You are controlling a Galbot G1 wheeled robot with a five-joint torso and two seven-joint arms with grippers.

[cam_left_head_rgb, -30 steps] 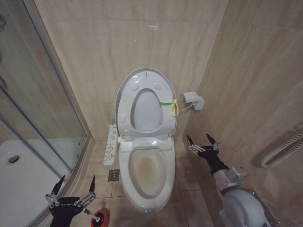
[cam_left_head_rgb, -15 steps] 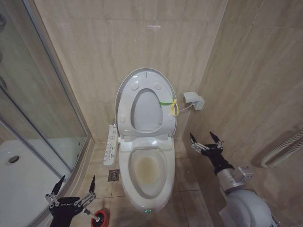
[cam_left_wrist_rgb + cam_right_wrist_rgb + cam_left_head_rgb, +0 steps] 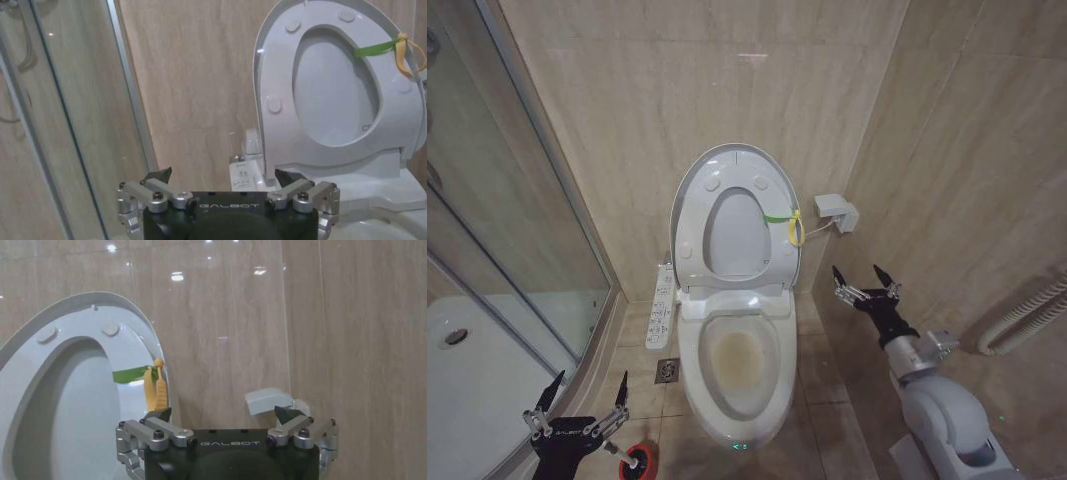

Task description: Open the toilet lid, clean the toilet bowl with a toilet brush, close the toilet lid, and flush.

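Observation:
The toilet lid point(image 3: 735, 215) stands upright against the wall, with the seat ring raised against it and a green and yellow tie point(image 3: 789, 222) on its right edge. Below it the toilet bowl point(image 3: 737, 362) lies uncovered, stained yellowish-brown inside. The toilet brush point(image 3: 630, 461) sits in a red holder point(image 3: 645, 464) on the floor at the lower left. My left gripper point(image 3: 589, 382) hovers open just above and left of the brush, empty. To the right of the bowl, near the side wall, my right gripper point(image 3: 857, 272) is open and empty. The left wrist view has the left gripper point(image 3: 222, 174) facing the lid point(image 3: 333, 85). The right wrist view has the right gripper point(image 3: 221, 411) facing the lid's edge point(image 3: 67, 390).
A glass shower enclosure point(image 3: 517, 230) and its white tray point(image 3: 467, 380) close off the left side. A control panel point(image 3: 662, 305) hangs beside the bowl, and a floor drain point(image 3: 667, 372) sits below it. On the right wall is a white box point(image 3: 834, 210). A ribbed hose point(image 3: 1027, 315) runs along the right wall.
My right gripper has risen and drifted slightly right, toward the side wall. The left gripper, brush and lid have not moved.

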